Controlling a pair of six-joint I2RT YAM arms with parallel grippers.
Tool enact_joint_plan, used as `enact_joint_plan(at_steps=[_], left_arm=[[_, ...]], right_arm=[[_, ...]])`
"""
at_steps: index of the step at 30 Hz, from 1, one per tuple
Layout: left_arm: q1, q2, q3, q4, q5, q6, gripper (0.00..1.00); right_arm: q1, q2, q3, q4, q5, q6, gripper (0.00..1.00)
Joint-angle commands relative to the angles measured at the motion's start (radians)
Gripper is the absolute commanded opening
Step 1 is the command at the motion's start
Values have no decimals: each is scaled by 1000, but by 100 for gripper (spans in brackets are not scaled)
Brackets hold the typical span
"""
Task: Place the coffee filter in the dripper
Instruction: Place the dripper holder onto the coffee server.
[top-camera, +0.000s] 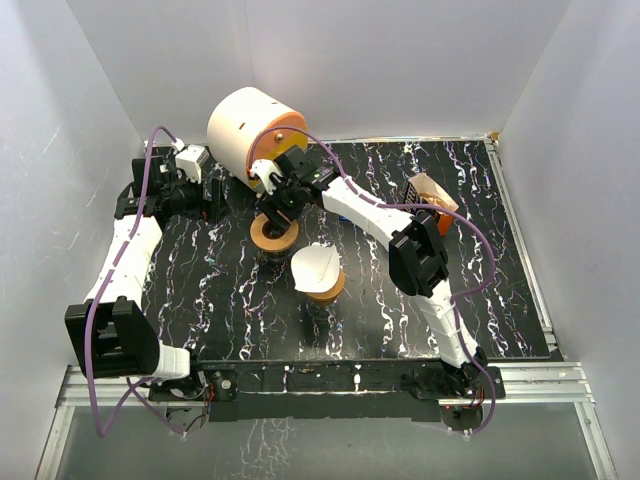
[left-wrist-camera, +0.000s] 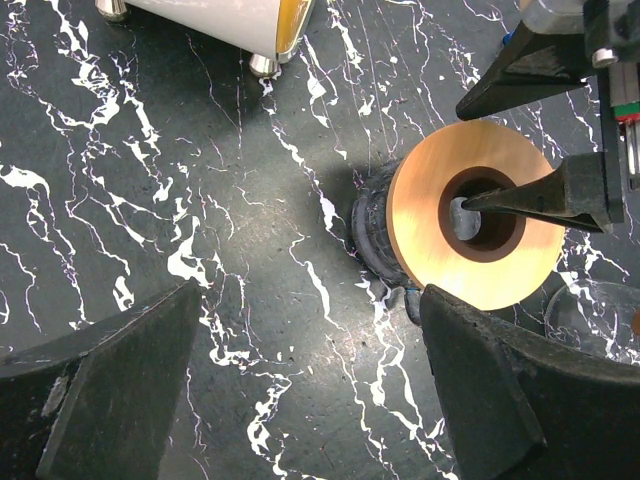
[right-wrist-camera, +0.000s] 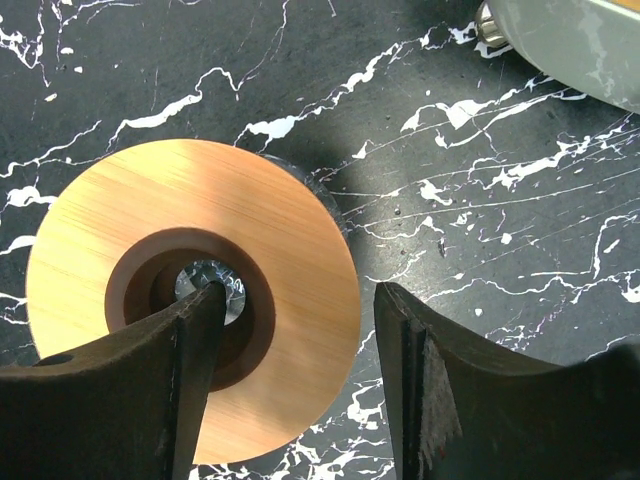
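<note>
A white paper filter (top-camera: 314, 264) sits in a dripper with a wooden collar (top-camera: 327, 291) at mid-table. Left of it a wooden ring (top-camera: 268, 233) rests on a dark glass vessel; the ring also shows in the left wrist view (left-wrist-camera: 430, 225) and the right wrist view (right-wrist-camera: 300, 260). My right gripper (top-camera: 281, 211) (right-wrist-camera: 300, 290) is open and straddles the ring's wall, with one finger (right-wrist-camera: 195, 340) in the centre hole and the other outside the rim. My left gripper (top-camera: 212, 200) (left-wrist-camera: 310, 290) is open and empty above the mat, left of the ring.
A white cylinder with an orange face (top-camera: 250, 125) stands at the back left, close behind both grippers. A tan and orange box (top-camera: 431, 195) lies at the right by the right arm. White walls enclose the black marbled mat (top-camera: 240, 300).
</note>
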Motion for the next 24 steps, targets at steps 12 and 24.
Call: enact_joint_plan(at_steps=[12,24], left_arm=[[6,-30,23,-17,-8,5,99],[13,-23,49,-22,-67,36,99]], right_arm=[[-61,-217,46,79,78,-34,69],[-302,-499,-221,69,20,-52,73]])
